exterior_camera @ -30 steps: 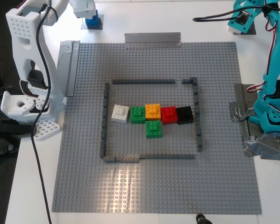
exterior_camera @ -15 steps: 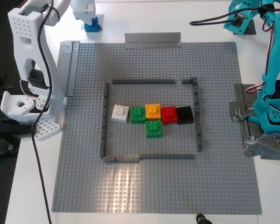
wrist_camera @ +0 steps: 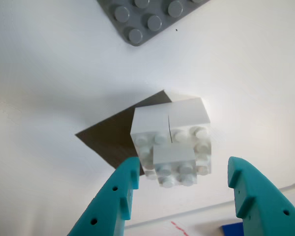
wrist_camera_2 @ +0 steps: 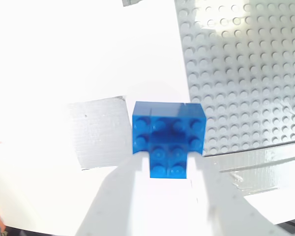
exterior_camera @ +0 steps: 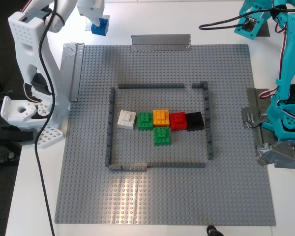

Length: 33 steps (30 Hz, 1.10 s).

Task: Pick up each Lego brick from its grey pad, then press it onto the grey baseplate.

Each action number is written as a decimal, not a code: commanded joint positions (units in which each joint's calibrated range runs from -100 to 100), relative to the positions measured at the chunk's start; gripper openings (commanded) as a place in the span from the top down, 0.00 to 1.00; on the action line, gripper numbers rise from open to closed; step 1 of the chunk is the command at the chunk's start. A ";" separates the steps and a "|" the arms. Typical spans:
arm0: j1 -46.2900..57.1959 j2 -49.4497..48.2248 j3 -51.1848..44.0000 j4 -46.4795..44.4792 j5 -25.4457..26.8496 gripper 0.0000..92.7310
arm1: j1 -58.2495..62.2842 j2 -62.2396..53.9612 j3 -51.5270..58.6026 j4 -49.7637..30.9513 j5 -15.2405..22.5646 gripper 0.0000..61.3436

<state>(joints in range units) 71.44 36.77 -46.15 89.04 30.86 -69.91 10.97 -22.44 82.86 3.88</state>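
The baseplate (exterior_camera: 164, 196) fills most of the exterior view, flat on the white table (exterior_camera: 34, 196), with a thin dark wall outline (exterior_camera: 207, 123) around its middle. Inside that outline a row of bricks runs across: a white brick (exterior_camera: 127, 119) at the exterior view's left end, slightly askew, then green (exterior_camera: 145, 120), orange (exterior_camera: 161, 117), red (exterior_camera: 177, 120) and black (exterior_camera: 194, 120), with a second green one (exterior_camera: 162, 135) just nearer than the orange. Tape strips (exterior_camera: 161, 42) hold the plate's far and side edges.

The white arm (exterior_camera: 32, 59) stands at the exterior view's left, the teal arm (exterior_camera: 287, 88) at its right; both reach to the far edge of the table.

My second gripper (wrist_camera_2: 168, 177) is white and clamped on the blue brick (wrist_camera_2: 168, 137). In its wrist view the brick sits between the jaw tips, studs toward the camera, beside the silvery pad (wrist_camera_2: 101, 130); whether it is lifted off the pad I cannot tell for sure. In the exterior view the blue brick (exterior_camera: 100, 26) shows tilted at the far left, beyond the plate's corner.

My first gripper (wrist_camera: 183, 184) is teal, its jaws apart. A white stack of bricks (wrist_camera: 172, 140) lies between and just ahead of the tips, touching neither, resting on the dark pad (wrist_camera: 113, 135) on the table. A corner of the baseplate (wrist_camera: 142, 14) shows beyond it.
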 commanded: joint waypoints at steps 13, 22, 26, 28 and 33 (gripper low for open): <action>0.27 -0.46 -1.66 -0.60 -0.36 0.85 | 10.82 -35.09 27.09 -4.34 -4.15 1.00; 0.41 -0.46 -1.57 -0.68 -0.75 0.97 | 16.48 -34.40 24.29 1.27 -10.21 1.00; 0.49 -0.46 -1.48 -2.14 -2.95 1.00 | 19.89 -34.06 23.75 3.47 -9.33 1.00; 0.49 -0.46 -1.57 -1.82 -3.29 1.00 | 21.92 -34.40 24.02 4.12 -9.62 1.00; 0.92 -0.89 -1.48 -1.41 -3.44 1.00 | 26.35 -36.29 24.20 6.48 -11.82 1.00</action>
<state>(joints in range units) 71.51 36.77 -46.15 87.22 27.78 -47.18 -20.55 5.71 87.53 -6.77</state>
